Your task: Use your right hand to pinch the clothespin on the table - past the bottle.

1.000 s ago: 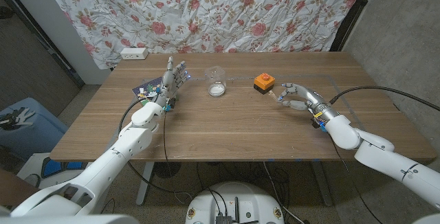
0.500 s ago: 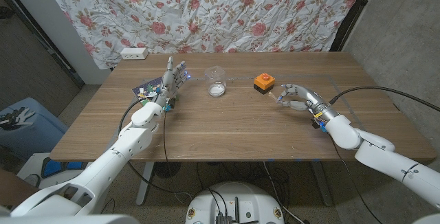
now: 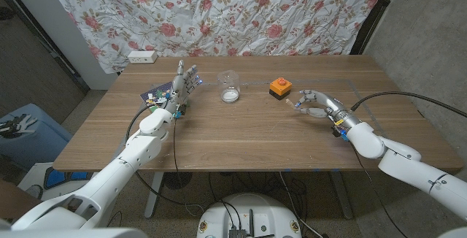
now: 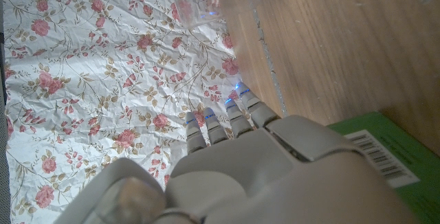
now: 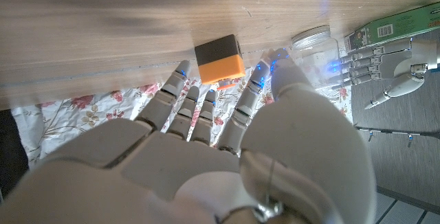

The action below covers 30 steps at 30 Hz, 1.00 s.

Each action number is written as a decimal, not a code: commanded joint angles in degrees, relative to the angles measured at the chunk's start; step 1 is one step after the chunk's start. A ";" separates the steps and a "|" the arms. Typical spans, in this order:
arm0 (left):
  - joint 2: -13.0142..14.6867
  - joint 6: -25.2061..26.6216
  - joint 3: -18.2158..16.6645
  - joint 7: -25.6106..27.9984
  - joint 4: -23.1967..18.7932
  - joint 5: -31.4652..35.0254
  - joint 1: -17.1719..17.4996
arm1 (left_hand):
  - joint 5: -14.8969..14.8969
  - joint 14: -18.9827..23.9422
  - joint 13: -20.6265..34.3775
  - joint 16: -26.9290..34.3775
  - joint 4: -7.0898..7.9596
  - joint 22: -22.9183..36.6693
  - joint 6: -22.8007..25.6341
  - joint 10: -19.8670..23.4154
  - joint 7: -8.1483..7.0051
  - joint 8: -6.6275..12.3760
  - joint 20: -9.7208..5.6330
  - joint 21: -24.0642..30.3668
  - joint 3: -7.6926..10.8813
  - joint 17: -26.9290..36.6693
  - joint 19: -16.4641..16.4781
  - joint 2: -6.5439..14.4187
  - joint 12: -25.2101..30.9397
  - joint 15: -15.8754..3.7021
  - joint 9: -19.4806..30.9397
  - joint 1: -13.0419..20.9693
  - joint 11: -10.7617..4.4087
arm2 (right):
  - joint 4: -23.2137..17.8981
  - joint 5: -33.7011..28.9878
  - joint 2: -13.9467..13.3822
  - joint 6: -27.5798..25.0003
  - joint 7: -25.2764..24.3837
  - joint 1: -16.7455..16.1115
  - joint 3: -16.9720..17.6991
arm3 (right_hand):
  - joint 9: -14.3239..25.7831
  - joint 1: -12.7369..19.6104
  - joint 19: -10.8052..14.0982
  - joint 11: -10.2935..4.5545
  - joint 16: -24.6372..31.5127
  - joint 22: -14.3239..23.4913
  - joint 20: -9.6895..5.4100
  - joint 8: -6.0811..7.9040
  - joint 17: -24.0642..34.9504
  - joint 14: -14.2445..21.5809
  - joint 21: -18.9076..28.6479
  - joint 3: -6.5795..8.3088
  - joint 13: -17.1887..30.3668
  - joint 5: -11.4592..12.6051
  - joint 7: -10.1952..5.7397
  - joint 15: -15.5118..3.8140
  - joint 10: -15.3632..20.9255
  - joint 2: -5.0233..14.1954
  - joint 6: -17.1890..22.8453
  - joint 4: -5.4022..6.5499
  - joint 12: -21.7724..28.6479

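1. The right hand point(image 3: 312, 103) hovers over the wooden table point(image 3: 241, 132), fingers curled in; whether it grips the clothespin cannot be told, though a small pale object, possibly the clothespin point(image 3: 297, 104), shows at its fingertips.
2. An orange-topped black block point(image 3: 280, 87) sits near the hand, at about 11 o'clock from it.
3. A clear bottle point(image 3: 230, 87) stands at 9 o'clock from the block.
4. The left hand point(image 3: 184, 85) stands upright at 9 o'clock from the bottle, fingers extended, holding nothing.
5. A green box point(image 3: 155, 95) lies just beside that hand.
6. A floral cloth point(image 3: 219, 12) hangs behind the table.
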 commanded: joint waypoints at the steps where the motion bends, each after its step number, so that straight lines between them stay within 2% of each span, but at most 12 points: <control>1: -0.05 0.00 -0.01 0.09 -0.02 0.03 0.02 | 0.23 0.29 0.12 0.29 0.32 0.14 0.02 0.19 -0.50 0.36 -0.08 0.42 -0.01 0.21 0.41 0.44 0.35 -0.58 0.28 0.19 -0.40 | 0.13 0.31 -0.41 0.65 1.29 0.27 -0.09 | 0.19 -0.06 -0.19 0.12 0.07 0.23 0.33 -0.12 0.21 -0.29 -0.07 -0.27 0.14 0.27 -0.06 0.01 -0.46 0.25 -0.27 0.15 0.06; 30: -0.03 -0.02 0.00 -0.05 0.04 0.01 -0.01 | 0.23 0.29 0.12 0.29 0.32 0.14 0.01 0.20 -0.50 0.35 -0.05 0.40 -0.01 0.21 0.37 0.45 0.36 -0.59 0.28 0.19 -0.35 | 0.16 -1.91 -1.68 1.16 2.20 1.57 -0.21 | 0.07 -0.43 -0.47 0.26 -0.11 0.21 0.51 -0.60 0.28 -0.56 -0.10 -0.68 0.15 0.34 -0.13 0.22 -0.85 0.42 -1.15 0.12 -0.05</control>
